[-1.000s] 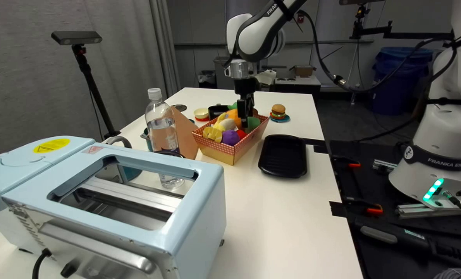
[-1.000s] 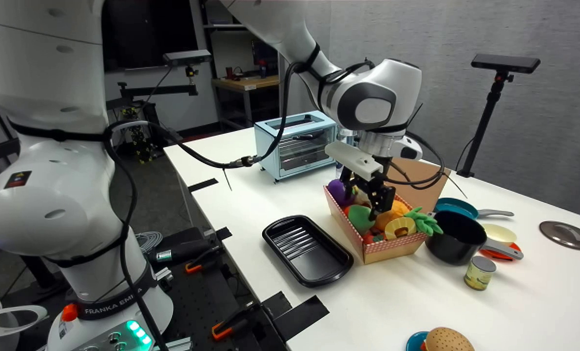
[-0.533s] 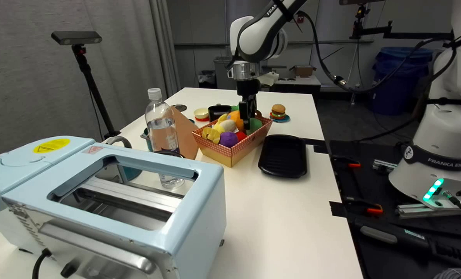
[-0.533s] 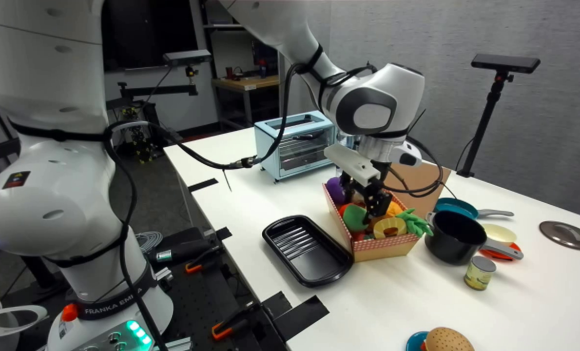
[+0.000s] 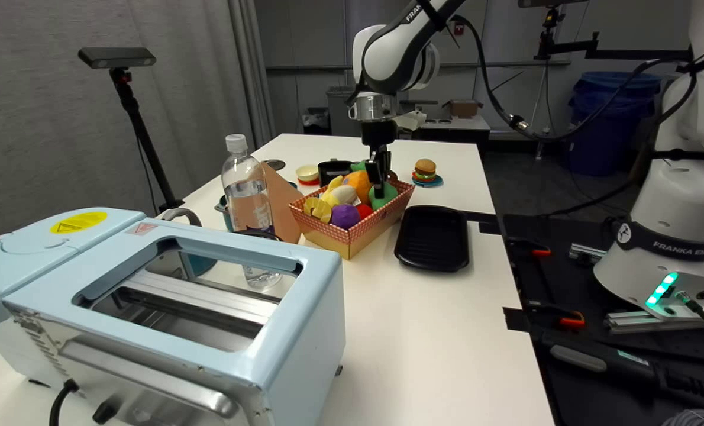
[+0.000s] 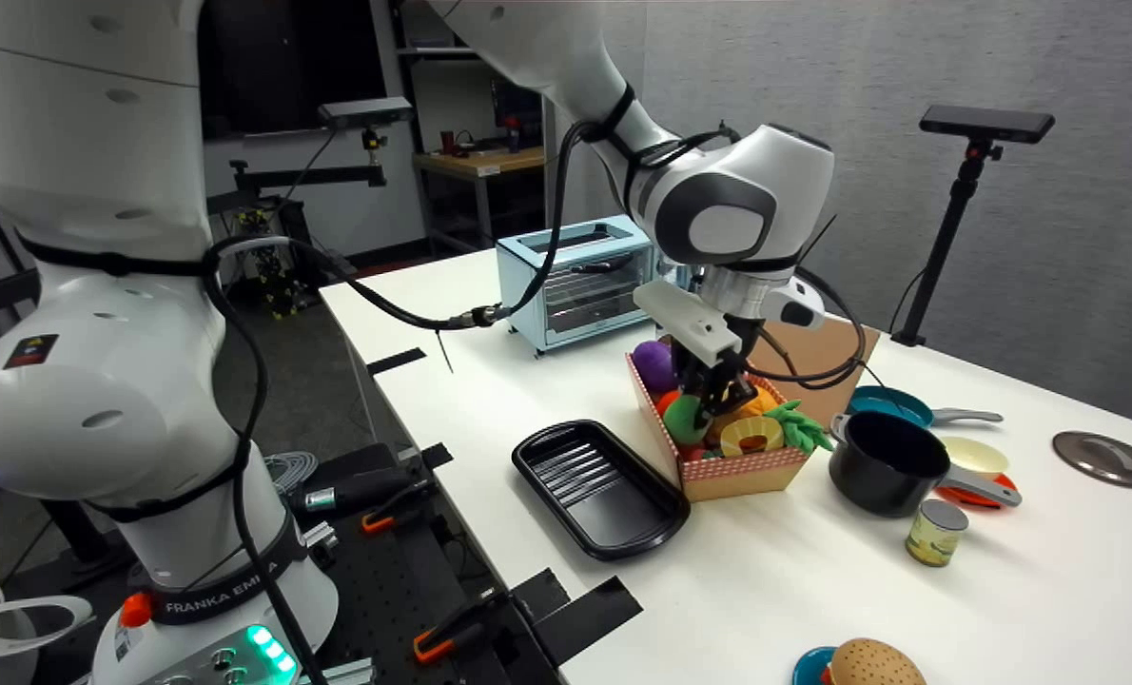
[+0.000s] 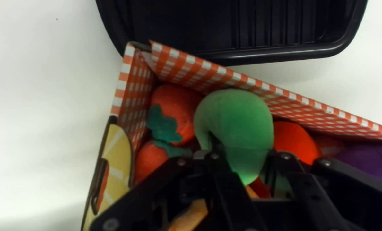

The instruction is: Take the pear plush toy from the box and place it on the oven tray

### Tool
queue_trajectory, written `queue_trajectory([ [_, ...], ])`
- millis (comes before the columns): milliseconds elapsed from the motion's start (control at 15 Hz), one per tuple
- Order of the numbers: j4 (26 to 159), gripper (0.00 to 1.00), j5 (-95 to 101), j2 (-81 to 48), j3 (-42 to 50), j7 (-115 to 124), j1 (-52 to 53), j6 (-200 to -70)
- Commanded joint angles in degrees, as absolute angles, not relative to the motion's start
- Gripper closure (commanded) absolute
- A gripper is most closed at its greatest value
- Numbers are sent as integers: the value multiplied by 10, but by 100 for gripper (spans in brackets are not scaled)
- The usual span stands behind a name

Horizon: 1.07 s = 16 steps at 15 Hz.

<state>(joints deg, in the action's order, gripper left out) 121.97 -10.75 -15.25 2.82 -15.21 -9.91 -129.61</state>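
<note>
The green pear plush toy [image 7: 239, 112] sits in the box [image 6: 737, 483], near the wall on the tray's side. My gripper [image 7: 243, 155] reaches down into the box, a finger on each side of the pear, whose soft body bulges between them. It is shut on the pear; in both exterior views the pear [image 6: 683, 419] is partly covered by the fingers [image 5: 378, 177]. The black oven tray [image 6: 604, 485] lies flat on the table right beside the box, with nothing on it. The pear's lower side is hidden.
Other plush toys crowd the box: a purple one [image 6: 654, 366], red ones [image 7: 175, 109], a pineapple ring [image 6: 751, 436]. A cardboard flap [image 6: 818, 352] stands behind it. Around are a black pot [image 6: 889, 466], a can [image 6: 937, 533], a bottle [image 5: 248, 195] and the toaster oven [image 5: 304, 331].
My gripper has lowered a little and gone from open to shut on the pear. The box has slid slightly toward the toaster oven, turning a bit. The tray has stayed still.
</note>
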Motion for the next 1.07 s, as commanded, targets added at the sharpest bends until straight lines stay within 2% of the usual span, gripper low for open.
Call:
queue_trajectory([
  [0,1234,99,-129,-134,27,-173,-105,-1299],
  [133,1241,95,-122,-123,28,-172,-103,-1303],
  [200,1244,98,-120,-115,27,-172,-101,-1303],
  [1000,1344,96,-105,62,27,-205,-59,-1292],
])
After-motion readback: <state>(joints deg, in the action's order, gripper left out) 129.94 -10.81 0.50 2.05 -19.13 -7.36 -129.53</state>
